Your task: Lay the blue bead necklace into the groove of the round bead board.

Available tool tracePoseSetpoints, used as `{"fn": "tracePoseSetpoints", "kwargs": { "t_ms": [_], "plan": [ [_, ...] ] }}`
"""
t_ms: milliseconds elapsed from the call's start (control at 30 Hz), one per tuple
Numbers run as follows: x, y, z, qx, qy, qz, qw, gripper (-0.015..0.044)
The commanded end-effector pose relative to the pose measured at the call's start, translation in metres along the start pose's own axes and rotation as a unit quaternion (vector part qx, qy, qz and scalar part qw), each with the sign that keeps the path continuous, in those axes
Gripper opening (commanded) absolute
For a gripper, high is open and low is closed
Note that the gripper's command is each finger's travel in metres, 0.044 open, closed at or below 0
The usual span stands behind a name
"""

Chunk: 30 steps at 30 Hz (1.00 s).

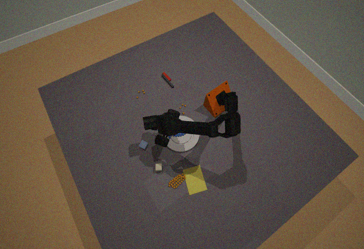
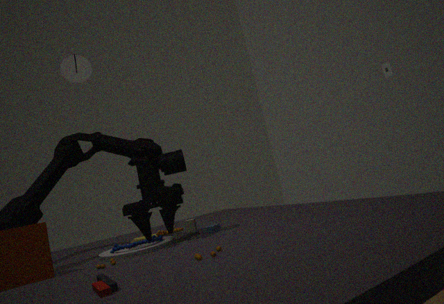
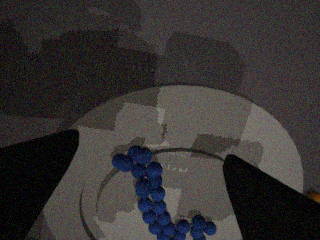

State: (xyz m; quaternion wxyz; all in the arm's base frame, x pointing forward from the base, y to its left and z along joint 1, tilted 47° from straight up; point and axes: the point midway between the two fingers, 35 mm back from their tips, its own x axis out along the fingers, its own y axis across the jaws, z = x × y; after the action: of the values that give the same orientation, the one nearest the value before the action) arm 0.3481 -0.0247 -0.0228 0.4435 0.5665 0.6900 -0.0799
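The round white bead board (image 1: 187, 145) (image 2: 107, 252) (image 3: 210, 120) lies on the purple mat under my arm. The blue bead necklace (image 3: 150, 192) (image 2: 132, 244) (image 1: 178, 135) lies on the board in a loose strand, running across the groove line (image 3: 200, 151) rather than along it. My gripper (image 3: 153, 150) (image 2: 157, 230) is open, its two dark fingers standing wide on either side of the strand's end, just above the board. Nothing is between the fingers.
An orange block (image 1: 216, 98) (image 2: 23, 254) holds the arm's base. A yellow sheet (image 1: 194, 180), a heap of orange beads (image 1: 176, 181), a cream cube (image 1: 158, 167), a light blue cube (image 1: 143, 144), scattered orange beads (image 1: 141, 92) (image 2: 206, 254) and a red and grey tool (image 1: 167, 79) (image 2: 103, 286) lie on the mat.
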Motion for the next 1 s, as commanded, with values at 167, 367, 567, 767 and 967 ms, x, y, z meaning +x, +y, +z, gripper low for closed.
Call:
{"fn": "tracePoseSetpoints", "kwargs": {
  "t_ms": [167, 367, 567, 767, 967],
  "plan": [
    [-0.002, -0.016, -0.002, -0.091, -0.012, -0.032, 0.995, 0.0177],
    [-0.012, -0.021, -0.027, -0.34, -0.001, -0.024, 0.94, 0.012],
    [-0.021, -0.028, -0.055, -0.593, 0.005, -0.012, 0.805, 0.012],
    [-0.026, -0.034, -0.075, -0.734, 0.005, -0.003, 0.679, 0.012],
    [-0.029, -0.04, -0.09, -0.818, 0.003, 0.003, 0.575, 0.012]
  ]
}}
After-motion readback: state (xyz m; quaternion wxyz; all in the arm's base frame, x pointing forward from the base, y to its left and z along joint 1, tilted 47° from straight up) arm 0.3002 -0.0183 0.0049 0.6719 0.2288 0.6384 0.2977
